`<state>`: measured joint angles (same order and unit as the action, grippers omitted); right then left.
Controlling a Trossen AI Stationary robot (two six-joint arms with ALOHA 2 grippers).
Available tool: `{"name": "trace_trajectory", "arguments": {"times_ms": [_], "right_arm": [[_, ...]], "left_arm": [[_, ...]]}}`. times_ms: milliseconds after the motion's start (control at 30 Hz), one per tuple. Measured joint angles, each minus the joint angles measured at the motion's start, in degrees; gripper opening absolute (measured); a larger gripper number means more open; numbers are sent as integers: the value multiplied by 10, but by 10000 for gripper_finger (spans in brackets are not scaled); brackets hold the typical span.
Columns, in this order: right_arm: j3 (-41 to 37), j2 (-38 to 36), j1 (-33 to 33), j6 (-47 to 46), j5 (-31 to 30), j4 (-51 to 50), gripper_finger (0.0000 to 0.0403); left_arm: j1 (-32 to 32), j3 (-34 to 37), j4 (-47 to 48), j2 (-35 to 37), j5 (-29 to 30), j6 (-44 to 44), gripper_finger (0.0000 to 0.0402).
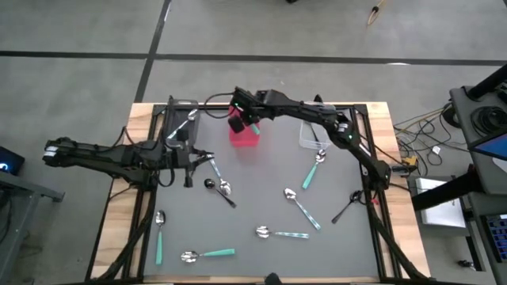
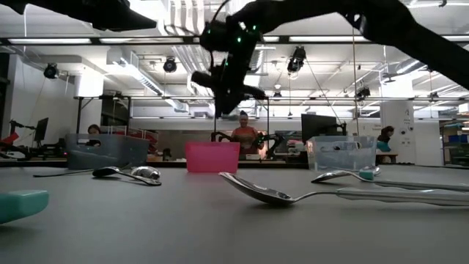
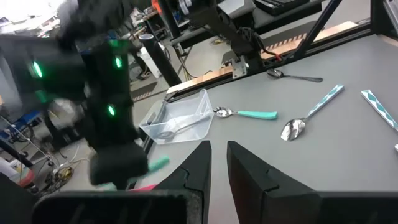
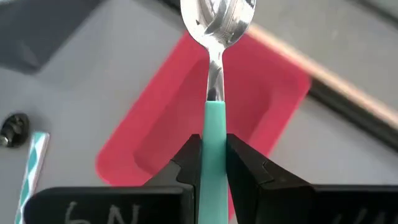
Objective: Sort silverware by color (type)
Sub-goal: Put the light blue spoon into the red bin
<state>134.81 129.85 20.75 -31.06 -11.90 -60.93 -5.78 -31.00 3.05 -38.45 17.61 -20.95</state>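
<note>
My right gripper (image 1: 242, 120) hangs over the red bin (image 1: 245, 136) at the table's far middle, shut on a teal-handled silver spoon (image 4: 214, 93). My left gripper (image 3: 217, 163) is raised over the table's left part, its fingers a narrow gap apart with nothing between them. Loose spoons lie flat on the grey mat: teal-handled (image 1: 207, 253), (image 1: 158, 236), (image 1: 311, 169); pale patterned (image 1: 282, 233), (image 1: 304, 210), (image 1: 217, 174); black (image 1: 345, 208), (image 1: 219, 191). The grey bin (image 1: 182, 119) and the clear bin (image 1: 313, 134) each hold a spoon. My right gripper pinches the spoon's teal handle (image 4: 213, 146) between its two fingers, which slant down from above and lie along the handle. The spoon runs on past the fingertips, its silver bowl (image 4: 217, 17) foremost. It is lifted clear, above the red bin's opening (image 4: 205, 118).
Three bins stand in a row along the far edge: grey (image 2: 106, 150), red (image 2: 212, 156), clear (image 2: 341, 152). The table frame's black rails (image 1: 372, 198) run along the sides. People sit in the room beyond the table (image 2: 243, 136). Cables hang off the right edge (image 1: 412, 162).
</note>
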Motion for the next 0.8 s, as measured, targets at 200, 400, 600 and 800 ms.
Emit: {"name": "trace_trajectory", "arguments": {"times_ms": [200, 400, 600, 800], "right_arm": [[-4, 26, 18, -14, 74, 3, 40], [-5, 39, 18, -15, 74, 7, 40], [-5, 47, 18, -15, 74, 21, 40], [-4, 47, 18, -15, 74, 30, 40]], "left_arm": [[0, 0, 0, 6, 0, 0, 34], [0, 0, 0, 6, 0, 0, 34], [0, 0, 0, 6, 0, 0, 34], [0, 0, 0, 6, 0, 0, 34]]}}
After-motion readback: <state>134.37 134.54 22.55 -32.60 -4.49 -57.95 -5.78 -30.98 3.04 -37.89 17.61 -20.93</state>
